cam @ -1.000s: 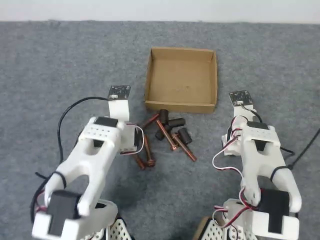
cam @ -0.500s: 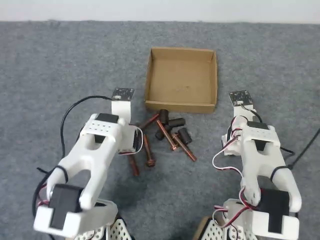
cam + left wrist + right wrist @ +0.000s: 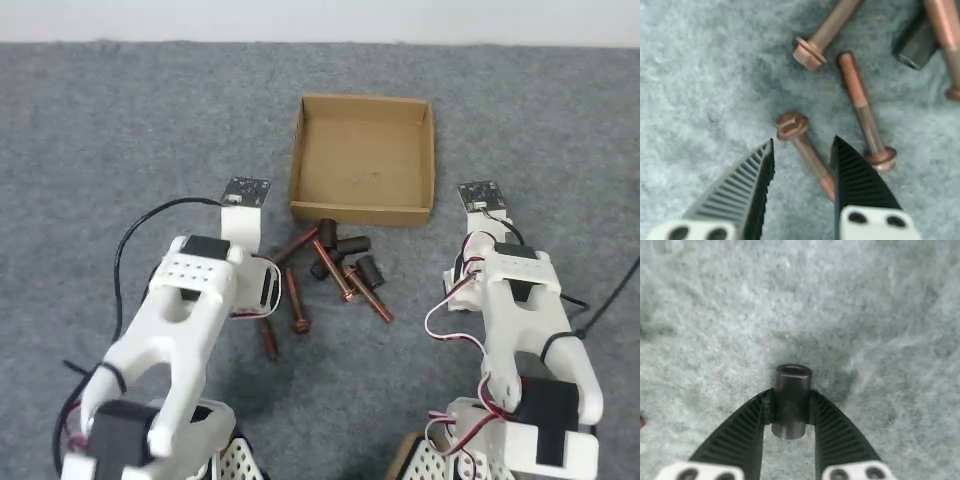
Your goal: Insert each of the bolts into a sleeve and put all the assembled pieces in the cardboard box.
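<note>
I am drawing the left arm (image 3: 195, 300) back toward its base and turning it slightly toward the middle. One bolt (image 3: 268, 338) by the left gripper (image 3: 803, 141) is sliding a little toward the near edge, away from its neighbour bolt (image 3: 297, 298), which is coming more into view.

Loose copper bolts (image 3: 297, 300), black sleeves (image 3: 352, 244) beside cardboard box (image 3: 360, 212)

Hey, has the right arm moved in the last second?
No. The right arm stays put, the same gap from the box's near corner, its hand shut on a sleeve.
</note>
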